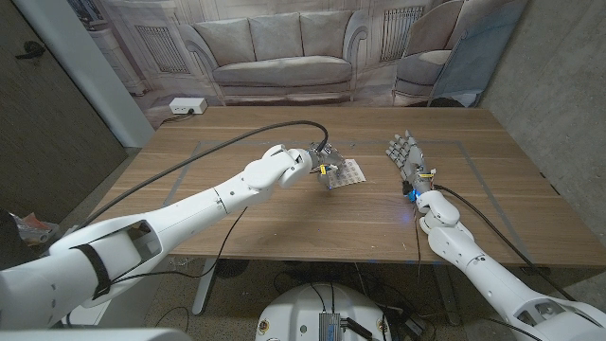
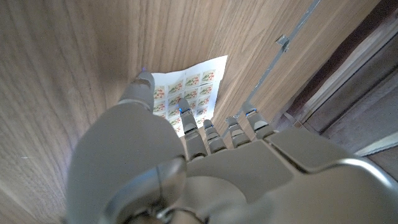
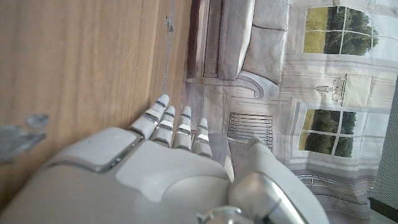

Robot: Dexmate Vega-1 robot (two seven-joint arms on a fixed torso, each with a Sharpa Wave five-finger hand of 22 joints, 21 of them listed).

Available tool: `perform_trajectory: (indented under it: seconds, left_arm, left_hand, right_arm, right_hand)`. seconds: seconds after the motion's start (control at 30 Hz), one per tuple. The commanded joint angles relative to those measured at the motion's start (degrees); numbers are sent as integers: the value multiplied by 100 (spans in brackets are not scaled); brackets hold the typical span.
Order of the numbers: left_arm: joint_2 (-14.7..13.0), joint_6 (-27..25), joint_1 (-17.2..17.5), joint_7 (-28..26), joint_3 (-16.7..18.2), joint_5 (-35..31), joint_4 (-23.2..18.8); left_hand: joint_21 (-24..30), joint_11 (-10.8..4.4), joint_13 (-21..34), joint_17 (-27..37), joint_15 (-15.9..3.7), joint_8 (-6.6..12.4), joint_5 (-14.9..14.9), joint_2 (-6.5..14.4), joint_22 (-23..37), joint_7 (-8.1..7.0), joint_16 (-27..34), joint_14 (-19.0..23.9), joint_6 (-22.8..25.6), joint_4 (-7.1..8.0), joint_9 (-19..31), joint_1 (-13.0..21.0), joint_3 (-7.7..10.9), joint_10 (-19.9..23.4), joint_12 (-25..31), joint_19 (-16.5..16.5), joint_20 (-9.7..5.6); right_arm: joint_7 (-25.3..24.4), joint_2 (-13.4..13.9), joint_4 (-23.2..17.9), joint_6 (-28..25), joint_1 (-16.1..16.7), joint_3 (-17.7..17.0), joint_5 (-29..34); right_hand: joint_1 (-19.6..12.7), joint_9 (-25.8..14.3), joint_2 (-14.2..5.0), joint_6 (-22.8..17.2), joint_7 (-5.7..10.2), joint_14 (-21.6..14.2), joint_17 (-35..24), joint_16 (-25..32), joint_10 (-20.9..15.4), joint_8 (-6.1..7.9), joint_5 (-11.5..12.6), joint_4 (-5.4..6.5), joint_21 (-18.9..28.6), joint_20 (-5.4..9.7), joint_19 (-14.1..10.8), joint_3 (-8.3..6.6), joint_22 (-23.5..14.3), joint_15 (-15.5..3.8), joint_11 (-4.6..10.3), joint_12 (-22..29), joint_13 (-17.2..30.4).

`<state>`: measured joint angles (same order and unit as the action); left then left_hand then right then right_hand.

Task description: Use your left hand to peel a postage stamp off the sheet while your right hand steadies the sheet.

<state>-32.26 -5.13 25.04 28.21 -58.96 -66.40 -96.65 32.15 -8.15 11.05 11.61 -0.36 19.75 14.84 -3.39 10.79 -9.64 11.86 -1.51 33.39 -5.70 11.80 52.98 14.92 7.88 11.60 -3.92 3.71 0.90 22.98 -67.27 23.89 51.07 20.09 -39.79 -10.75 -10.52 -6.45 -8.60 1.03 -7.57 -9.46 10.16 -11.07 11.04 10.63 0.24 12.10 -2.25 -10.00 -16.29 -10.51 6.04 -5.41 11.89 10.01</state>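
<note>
Stamp sheet (image 1: 346, 173) lies mid-bench (image 1: 237, 218), under my left robot hand (image 1: 320, 164), whose fingers reach down onto its near edge; whether they pinch a stamp I cannot tell. My right robot hand (image 1: 405, 156) stands well apart, fingers spread, holding nothing. Judgement: steadying not begun, no stamp visibly lifted; the peel remains.

The head view looks down from behind the near edge of the desk (image 1: 284, 208), taking in both arms and the printed sofa backdrop (image 1: 284, 47) at the far side. The left wrist view sits close over the left hand (image 2: 186, 168), facing the stamp sheet (image 2: 189, 93) (also seen from the head). The right wrist view looks along the right hand (image 3: 168, 168) toward that backdrop.
</note>
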Motion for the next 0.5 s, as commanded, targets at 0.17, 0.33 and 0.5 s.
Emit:
perform_trajectory:
  seconds: [0.17,0.33,0.5]
  left_arm:
    - [-150,217,201,-1159,-66,-283,137]
    - [-183,111,280,-1653,-47,-529,117]
    - [-242,61,429,-2488,2,-670,150]
  left_hand:
    - [8,-223,30,2,-233,586,42,37,24,224,76,269,1178,-84,119,170,-54,536,158,171,-41]
    - [44,-377,23,12,-424,915,29,388,32,222,143,576,2167,-162,-1,558,132,984,202,331,-94]
    - [104,-379,20,26,-609,1099,-150,653,38,316,204,843,2766,-175,-66,773,268,1381,253,489,-128]
  right_arm:
    - [-57,-26,65,50,-6,-34,-3]
    - [-37,-37,74,53,-38,-32,-9]
    - [45,-57,128,79,-65,-30,-40]
  right_hand:
    - [50,-16,-13,-55,-1,-39,-20,-7,-57,8,1,14,35,-12,-60,5,-23,20,-9,-13,16]
    - [54,-16,-11,-68,1,-39,-21,-9,-59,10,2,14,33,-10,-59,6,-23,17,-9,-15,16]
    - [54,-16,-15,-70,5,-38,-20,-10,-56,9,3,14,31,-5,-58,3,-23,8,-20,-18,16]
